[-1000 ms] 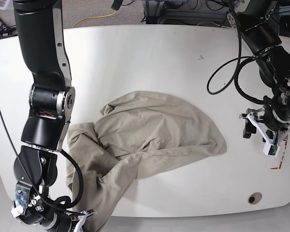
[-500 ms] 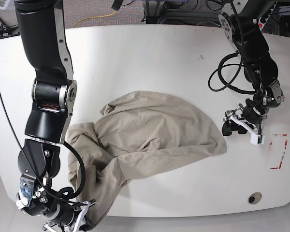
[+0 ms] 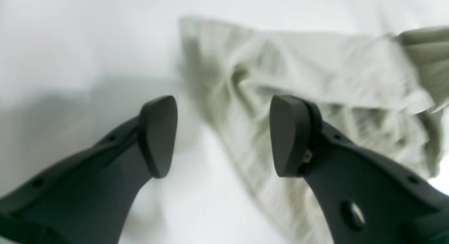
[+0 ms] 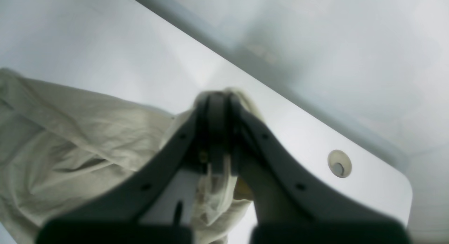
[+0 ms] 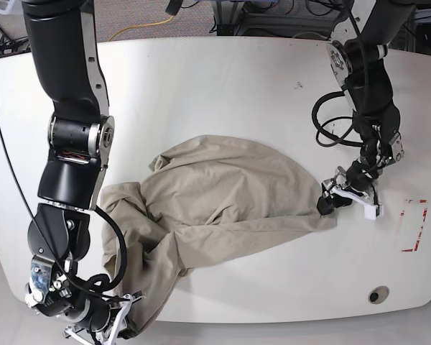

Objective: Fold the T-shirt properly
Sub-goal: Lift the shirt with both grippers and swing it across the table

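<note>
At the table's (image 5: 223,72) near edge, the right gripper (image 5: 118,327) has its fingers pressed together, pinching a corner of the T-shirt (image 5: 223,190). The shirt lies crumpled mid-table, 1 end trailing to that edge. Farther off, the left gripper (image 5: 329,200) hangs with fingers spread, just beside the shirt's other edge.

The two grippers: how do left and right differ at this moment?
The left gripper is open and holds nothing, while the right gripper is shut on a fold of the T-shirt. In the base view, the left gripper is at the shirt's edge nearest the red tape marks, while the right one is at the table's near edge. Both have dark fingers.
</note>
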Controlling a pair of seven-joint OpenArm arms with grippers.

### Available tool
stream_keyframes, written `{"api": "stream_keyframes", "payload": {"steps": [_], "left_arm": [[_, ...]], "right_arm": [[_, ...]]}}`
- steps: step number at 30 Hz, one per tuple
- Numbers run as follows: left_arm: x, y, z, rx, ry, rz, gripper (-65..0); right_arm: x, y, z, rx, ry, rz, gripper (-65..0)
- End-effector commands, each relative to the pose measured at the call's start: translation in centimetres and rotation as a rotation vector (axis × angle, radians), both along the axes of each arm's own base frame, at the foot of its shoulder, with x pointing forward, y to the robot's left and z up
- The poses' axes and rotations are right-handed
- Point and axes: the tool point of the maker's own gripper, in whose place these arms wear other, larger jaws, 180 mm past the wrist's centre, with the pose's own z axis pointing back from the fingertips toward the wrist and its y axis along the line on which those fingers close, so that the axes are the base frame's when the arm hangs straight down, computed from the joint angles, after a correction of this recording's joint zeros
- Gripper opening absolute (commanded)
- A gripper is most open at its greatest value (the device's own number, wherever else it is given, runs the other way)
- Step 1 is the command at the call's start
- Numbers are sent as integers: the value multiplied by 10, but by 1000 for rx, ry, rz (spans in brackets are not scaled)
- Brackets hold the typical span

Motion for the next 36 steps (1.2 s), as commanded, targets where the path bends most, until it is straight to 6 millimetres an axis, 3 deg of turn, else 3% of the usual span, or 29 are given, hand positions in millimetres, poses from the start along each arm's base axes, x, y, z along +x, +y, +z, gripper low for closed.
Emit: {"api": "stream_keyframes", "payload": {"steps": [1,13,17,21,25,31,36], "left_arm": [[5,-6,-4,-7,43,-24,-260],[10,-52,-13,-73,71,-84,-260],[8,-72,-17,-61,84,-135,-260],[9,-75,-18,-68,87,-127,-264],[12,-63,-21,-60,107,-54,-396],[15,-60,-18,-58,85,-34,-632],[18,-54,-10,-41,61,-30,-650]], "right_arm": [[5,2,36,22,-88,9,-650],[5,2,36,23,-89,10,-650],[4,1,27,22,-72,9,-650],[3,1,22,22,-63,8,-650],[1,1,14,22,-49,8,-650],[-7,2,24,3,-104,9,-650],[-11,2,31,-6,-131,8,-650]]}}
